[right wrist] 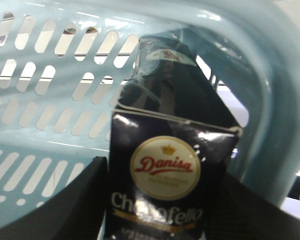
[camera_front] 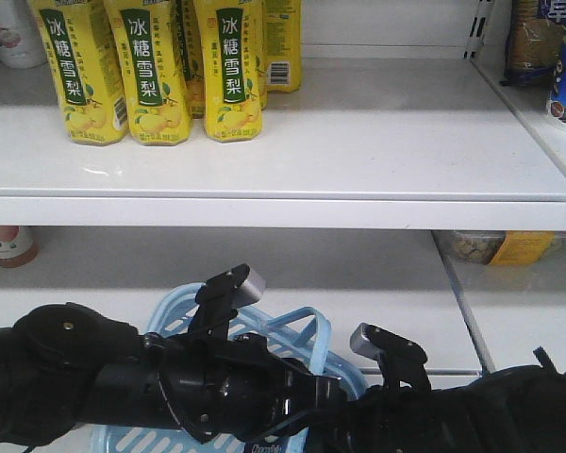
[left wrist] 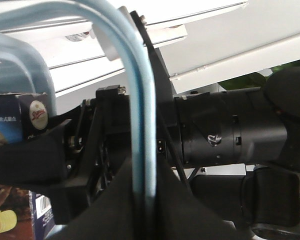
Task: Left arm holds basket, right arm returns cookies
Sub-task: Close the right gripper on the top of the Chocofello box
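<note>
The left arm [camera_front: 75, 368] reaches forward under the white shelf [camera_front: 377, 142]. Seen from its own wrist, the left tool [left wrist: 144, 205] is clenched on 1 light blue loop handle [left wrist: 142, 115] of the basket [camera_front: 137, 439]. The handle runs up from between the tool's dark fingers [left wrist: 190, 217] and curves over to the left ahead of it. A 2nd loop of the same blue shows further to the left of the tool.

Just beyond that handle, the right arm [camera_front: 472, 415] lies crosswise in front of the left tool. The right tool [right wrist: 162, 222] is grasping the box of cookies [right wrist: 165, 165]. Its 2 black fingers [right wrist: 65, 210] press the box's left and right sides low down, and the box stands upright between them with its round white-and-red logo facing the tool. The top flap of the box is tilted away from the tool.

Directly behind the box, ahead of the right tool, is the slotted wall of the basket. Its rim arches over and to the right of the box, so the box sits within the basket's walls. Whether its base touches the basket floor cannot be told.

On the shelf, well above and ahead of both tools, stand yellow bottles [camera_front: 151, 71] close together.
</note>
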